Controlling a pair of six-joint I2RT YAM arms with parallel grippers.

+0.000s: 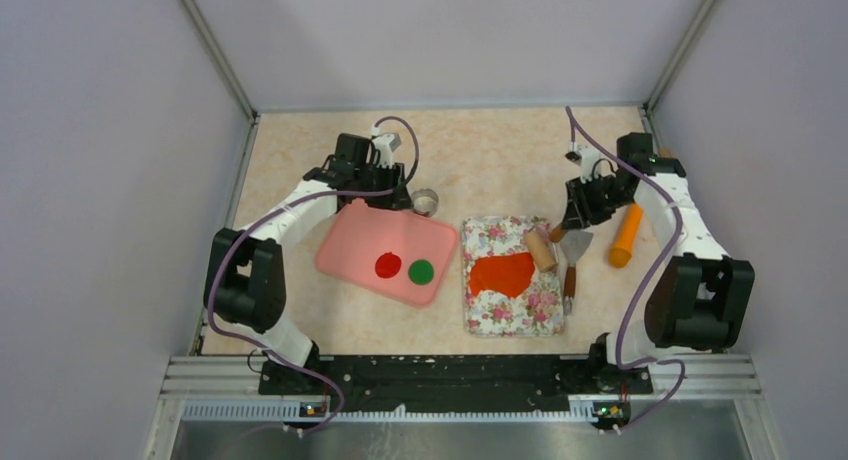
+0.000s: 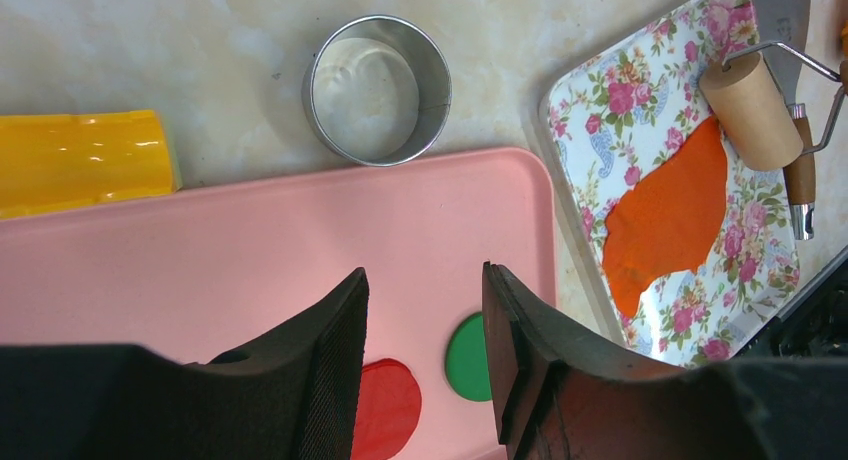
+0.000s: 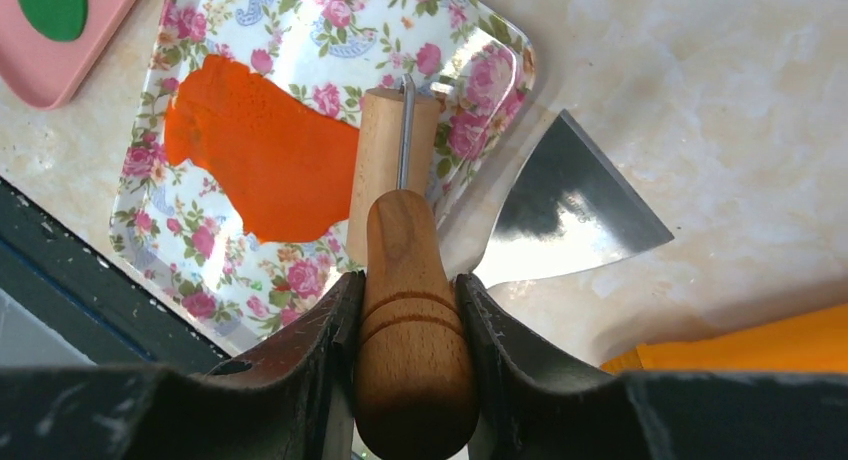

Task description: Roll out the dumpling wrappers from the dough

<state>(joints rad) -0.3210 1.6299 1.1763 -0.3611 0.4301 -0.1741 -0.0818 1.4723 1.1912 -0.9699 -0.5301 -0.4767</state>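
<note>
The dough (image 1: 503,273) (image 3: 255,155) is a flat, ragged orange-red sheet on the floral tray (image 1: 515,315). A wooden roller (image 1: 540,248) (image 3: 392,145) rests on the tray's far right part, at the dough's edge. My right gripper (image 1: 577,215) (image 3: 405,280) is shut on the roller's wooden handle (image 3: 412,320). Two dumpling wrappers, a red disc (image 1: 388,266) (image 2: 392,412) and a green disc (image 1: 421,271) (image 2: 466,358), lie on the pink tray (image 1: 350,250) (image 2: 250,250). My left gripper (image 1: 398,195) (image 2: 425,275) hangs open over that tray's far edge, holding nothing.
A metal ring cutter (image 1: 425,201) (image 2: 377,90) stands just beyond the pink tray. A metal scraper (image 1: 575,246) (image 3: 570,205) lies right of the floral tray, with an orange carrot-shaped stick (image 1: 626,236) farther right. A yellow plastic thing (image 2: 85,165) sits by the pink tray's far side.
</note>
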